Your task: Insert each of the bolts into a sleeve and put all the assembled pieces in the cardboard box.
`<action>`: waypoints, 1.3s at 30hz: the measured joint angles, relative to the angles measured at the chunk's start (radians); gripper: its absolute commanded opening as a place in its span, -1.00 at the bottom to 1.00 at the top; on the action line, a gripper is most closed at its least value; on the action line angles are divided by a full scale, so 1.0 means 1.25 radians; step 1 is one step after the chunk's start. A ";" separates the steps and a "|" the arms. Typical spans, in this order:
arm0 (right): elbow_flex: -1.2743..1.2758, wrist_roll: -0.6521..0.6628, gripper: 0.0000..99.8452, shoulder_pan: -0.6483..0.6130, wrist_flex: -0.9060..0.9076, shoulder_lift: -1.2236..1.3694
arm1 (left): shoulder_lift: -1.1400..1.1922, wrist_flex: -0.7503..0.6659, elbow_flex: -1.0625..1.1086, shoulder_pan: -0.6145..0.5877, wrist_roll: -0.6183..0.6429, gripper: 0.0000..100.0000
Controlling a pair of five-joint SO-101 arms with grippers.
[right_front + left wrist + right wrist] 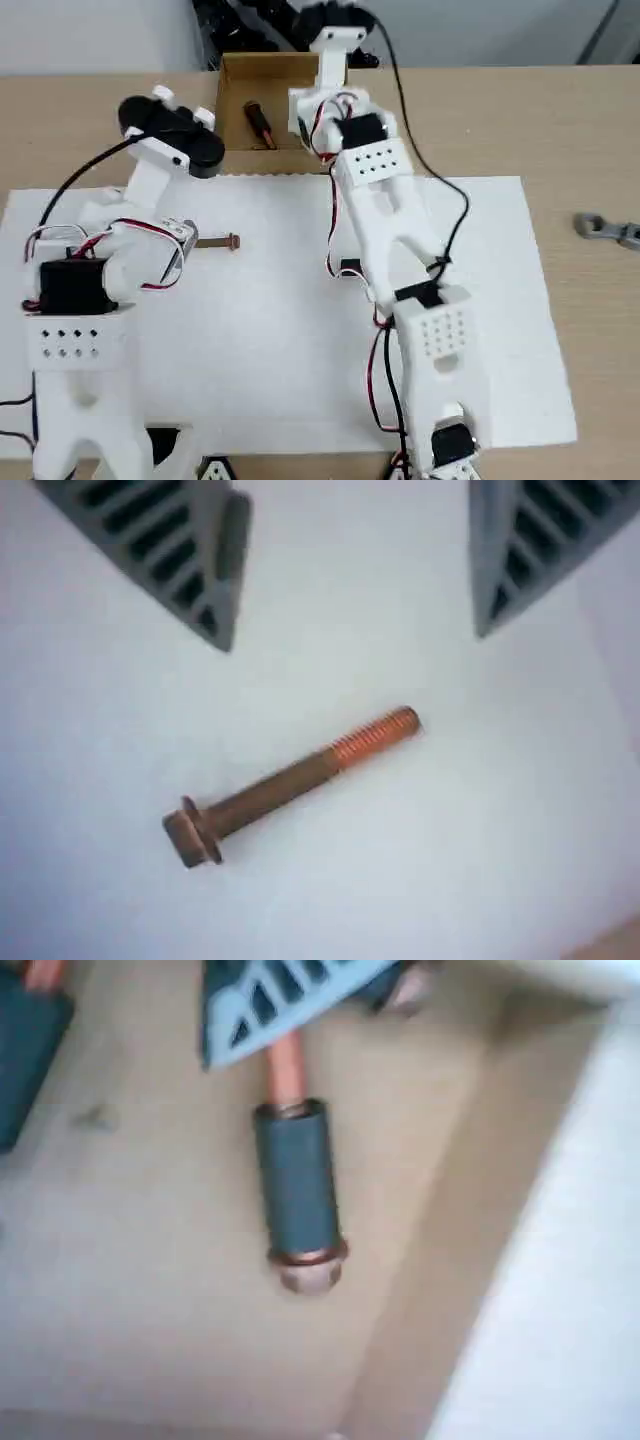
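The left hand (350,635) is held released, fingers (190,570) spread over a bare bolt (290,785) that is laid on the white sheet (480,300) of the worktop (560,130). A sleeved bolt (298,1195) is seen in the cardboard box (240,70), its threaded end hidden by the right hand (303,108); whether that hand is clenched cannot be told. A wrench (605,228) is placed well apart.

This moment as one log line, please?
left gripper open above bare copper bolt; dark-sleeved bolt in brown cardboard box; right gripper at box
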 measured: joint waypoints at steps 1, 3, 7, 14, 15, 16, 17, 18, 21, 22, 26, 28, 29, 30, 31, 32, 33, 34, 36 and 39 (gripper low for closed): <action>0.000 0.000 -0.99 0.000 0.036 -0.026 | 0.014 -0.004 0.000 0.000 -0.020 -0.68; 0.000 0.000 -0.99 0.000 0.114 -0.075 | 0.058 -0.006 -0.001 -0.002 -0.068 -0.68; 0.000 0.000 -0.99 0.000 0.270 -0.171 | 0.203 -0.006 -0.041 -0.017 -0.153 -0.68; -0.004 0.006 -0.99 0.000 0.509 -0.376 | 0.493 0.066 -0.254 -0.029 -0.255 -0.68; -0.004 0.014 -0.99 0.000 0.529 -0.406 | 0.527 0.079 -0.286 -0.029 -0.266 -0.68; -0.005 0.018 -0.99 0.004 0.538 -0.437 | 0.555 0.091 -0.319 -0.029 -0.275 -0.68; -0.006 0.020 -0.99 0.011 0.544 -0.470 | 0.584 0.102 -0.347 -0.029 -0.287 -0.68; -0.009 0.023 -0.99 0.021 0.547 -0.501 | 0.608 0.109 -0.372 -0.029 -0.301 -0.68; 0.002 0.036 -0.99 0.061 0.554 -0.592 | 0.669 0.123 -0.414 -0.021 -0.347 -0.68; 0.022 0.045 -0.99 0.076 0.554 -0.622 | 0.684 0.125 -0.421 -0.020 -0.365 -0.68; 0.163 0.066 -0.99 0.140 0.554 -0.752 | 0.727 0.129 -0.428 -0.018 -0.432 -0.68; 0.263 0.068 -0.99 0.169 0.554 -0.824 | 0.741 0.130 -0.428 -0.018 -0.462 -0.68; 0.319 0.068 -0.99 0.179 0.554 -0.859 | 0.746 0.131 -0.428 -0.018 -0.475 -0.68; 0.372 0.068 -0.99 0.189 0.554 -0.895 | 0.751 0.131 -0.428 -0.018 -0.487 -0.68; 0.428 0.068 -0.99 0.196 0.550 -0.929 | 0.754 0.133 -0.428 -0.018 -0.498 -0.68; 0.482 0.068 -0.99 0.201 0.544 -0.965 | 0.757 0.133 -0.428 -0.016 -0.506 -0.68; 0.533 0.068 -0.99 0.204 0.535 -0.999 | 0.759 0.133 -0.428 -0.012 -0.513 -0.68; 0.582 0.068 -0.99 0.204 0.524 -1.030 | 0.765 0.133 -0.428 -0.006 -0.519 -0.68; 0.670 0.071 -0.99 0.201 0.496 -1.091 | 0.773 0.133 -0.428 0.009 -0.533 -0.68; 0.782 0.104 -0.99 0.209 0.442 -1.175 | 0.793 0.133 -0.428 0.032 -0.555 -0.68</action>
